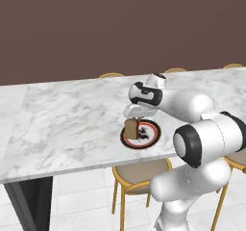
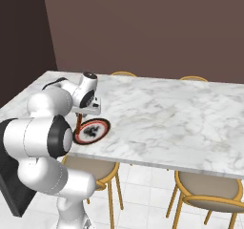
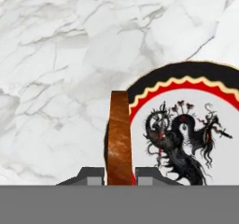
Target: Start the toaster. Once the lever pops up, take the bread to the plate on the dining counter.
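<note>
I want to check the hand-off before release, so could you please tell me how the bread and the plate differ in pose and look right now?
The bread stands on edge, clamped by the gripper; the plate lies flat on the dining counter. The bread is squarish and plain brown; the plate is round, with a dark rim, red ring and a dark figure on its pale centre. Both are at the same spot, the bread over the plate's edge.

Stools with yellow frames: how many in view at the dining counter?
5. Near side: one below the plate, one at right. Far side: backs at and. More could be hidden behind the dining counter.
</note>
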